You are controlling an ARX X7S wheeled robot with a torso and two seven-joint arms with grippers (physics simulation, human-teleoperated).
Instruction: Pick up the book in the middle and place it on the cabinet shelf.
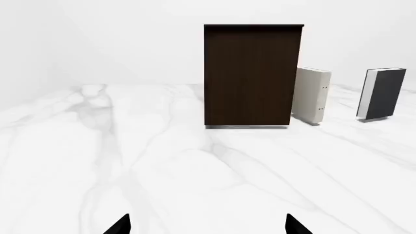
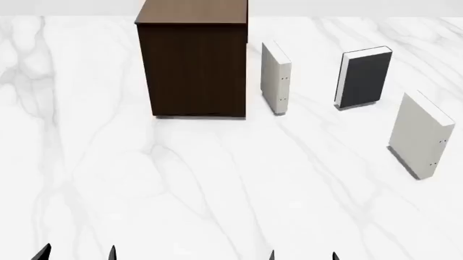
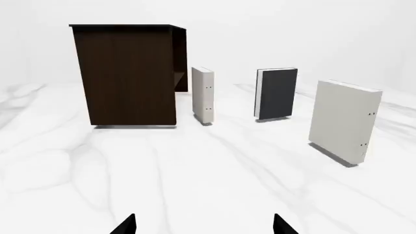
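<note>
The dark grey book (image 2: 365,78) stands upright on the white marble surface, between two cream-white books. It also shows in the right wrist view (image 3: 277,93) and the left wrist view (image 1: 383,93). The dark brown cabinet (image 2: 193,62) stands at the far left of the books, also seen in the left wrist view (image 1: 252,75) and the right wrist view (image 3: 126,73). My left gripper (image 2: 77,254) and right gripper (image 2: 302,255) are open and empty at the near edge, far from the book. Only the fingertips (image 1: 119,226) (image 3: 124,225) show.
One cream-white book (image 2: 276,78) stands just right of the cabinet. Another cream-white book (image 2: 422,134) stands nearer and to the right of the dark book. The marble surface (image 2: 217,189) stretches between the grippers and the books.
</note>
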